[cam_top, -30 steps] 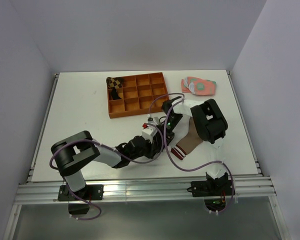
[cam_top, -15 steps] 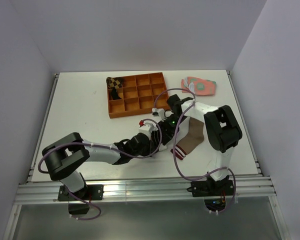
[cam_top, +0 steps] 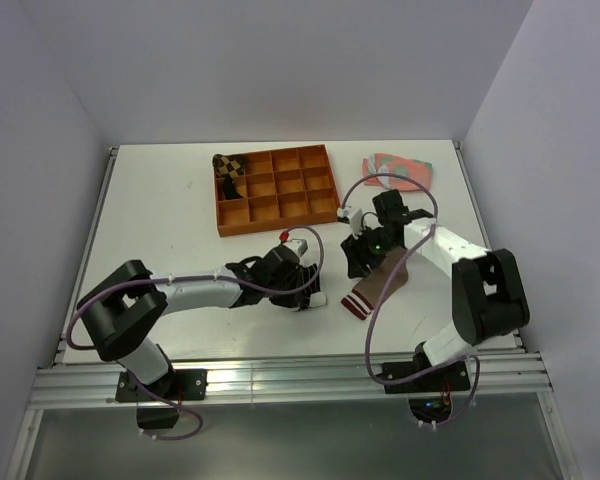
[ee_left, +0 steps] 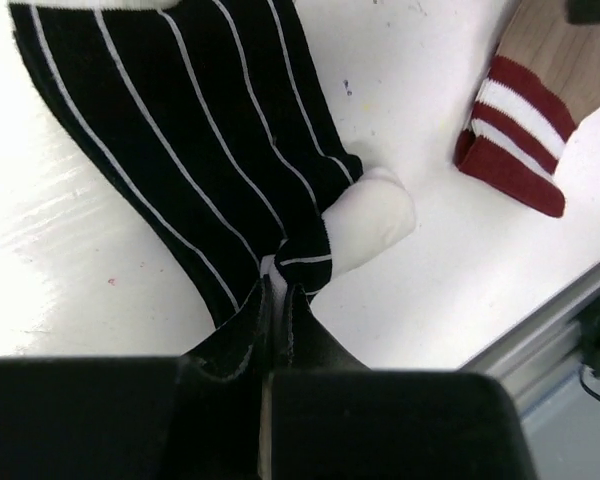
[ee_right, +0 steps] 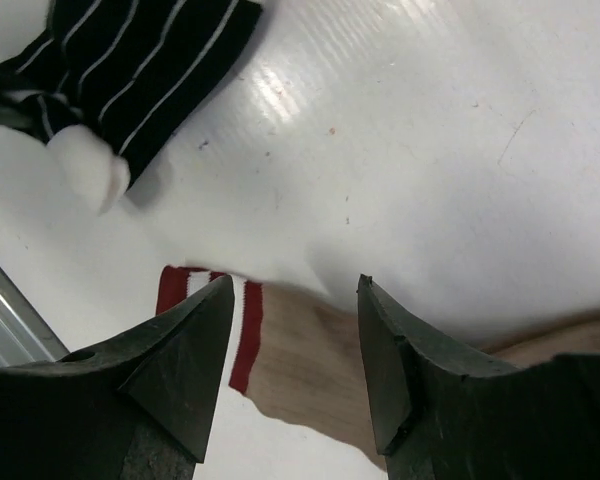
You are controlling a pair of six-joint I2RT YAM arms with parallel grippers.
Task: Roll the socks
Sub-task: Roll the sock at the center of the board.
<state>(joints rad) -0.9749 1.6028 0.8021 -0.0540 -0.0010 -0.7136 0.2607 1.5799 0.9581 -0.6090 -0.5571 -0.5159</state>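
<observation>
Since the right gripper (ee_right: 295,300) withdrew — left gripper (ee_left: 276,292) alone pinches black sock (ee_left: 180,130).

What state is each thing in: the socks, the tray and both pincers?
Black sock: unrolled, one end pinched.
Tan sock: flat, unrolled, free.
Tray: one corner filled.
Checkered sock: rolled, in tray's far-left corner.
Pink socks: flat, unrolled.
Left pincer: shut on black sock.
Right pincer: open above tan sock.

We are looking at a robotics lab cell: a white desk (cam_top: 160,220) boxed in by bare white walls (cam_top: 280,70), an aluminium rail (cam_top: 300,380) along its near edge, and a cabled left arm (cam_top: 195,293) and right arm (cam_top: 475,285) bolted there.
</observation>
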